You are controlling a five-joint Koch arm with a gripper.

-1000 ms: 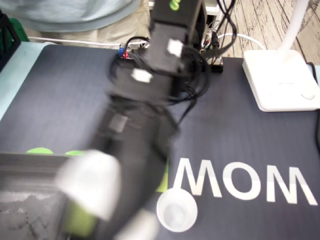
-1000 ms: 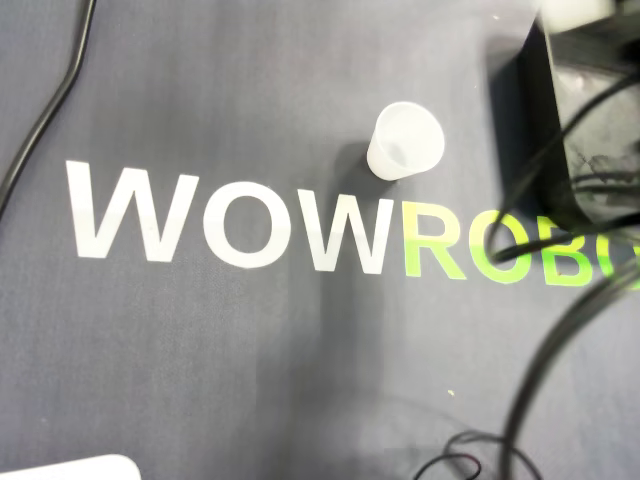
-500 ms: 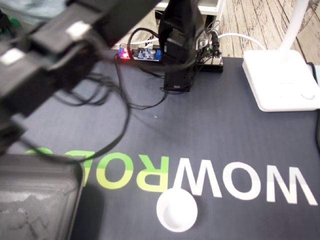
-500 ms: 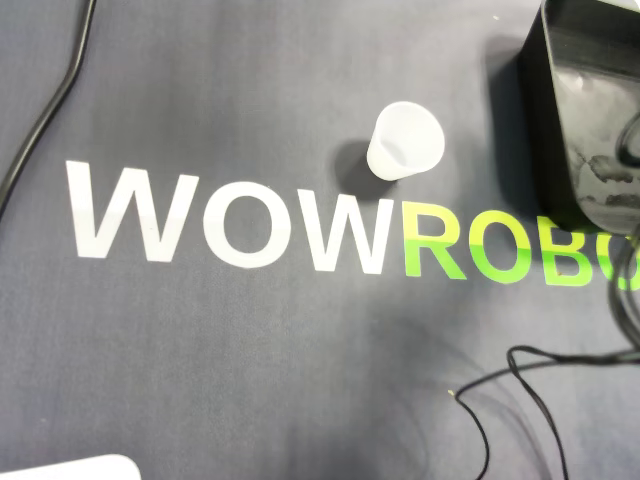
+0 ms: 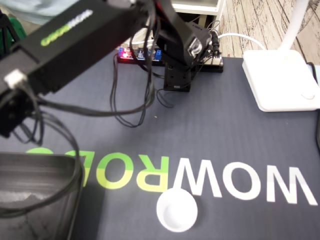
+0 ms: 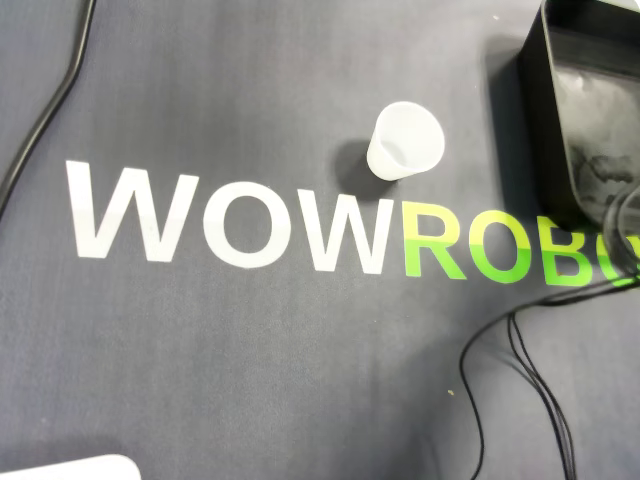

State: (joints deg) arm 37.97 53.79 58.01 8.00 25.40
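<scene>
A small white translucent cup (image 5: pixel 176 210) stands upright and empty on the dark mat, just below the white W of the lettering; the overhead view shows the same cup (image 6: pixel 405 141). The black arm (image 5: pixel 75 45) reaches from its base (image 5: pixel 177 75) at the back towards the left edge of the fixed view, high above the mat. Its far end runs out of the picture at the left, so no fingers show in either view. Nothing touches the cup.
A black bin (image 5: pixel 35 200) with grey smears inside sits at the lower left, and the overhead view shows this bin (image 6: pixel 590 120) at its right edge. Loose black cables (image 5: pixel 130 110) hang from the arm. A white lamp base (image 5: pixel 280 80) stands back right. A circuit board (image 5: pixel 140 52) lies behind the base.
The arm has swung to the left, away from the cup. Its white-tipped end has left the fixed view. The cup has not moved.
</scene>
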